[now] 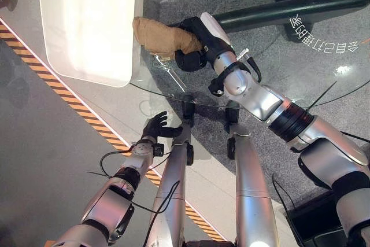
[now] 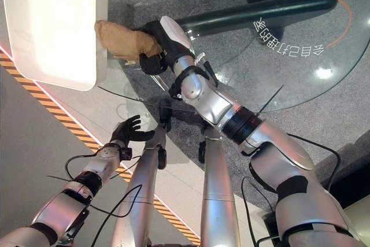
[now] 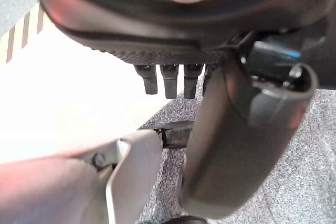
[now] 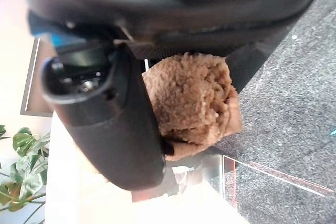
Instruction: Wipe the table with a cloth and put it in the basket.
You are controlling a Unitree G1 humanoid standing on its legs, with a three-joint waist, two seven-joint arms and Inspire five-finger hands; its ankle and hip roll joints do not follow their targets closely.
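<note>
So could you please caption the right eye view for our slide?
Right hand grips a brown cloth at the glass table's edge; left hand hangs open below.

glass table [image 1: 324, 67] — round, clear | held above it: brown cloth [image 1: 162, 37] — near edge

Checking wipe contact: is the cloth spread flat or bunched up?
Bunched. The brown cloth is a wad gripped in the right robot hand at the glass table's edge; the right wrist view shows it crumpled.
</note>
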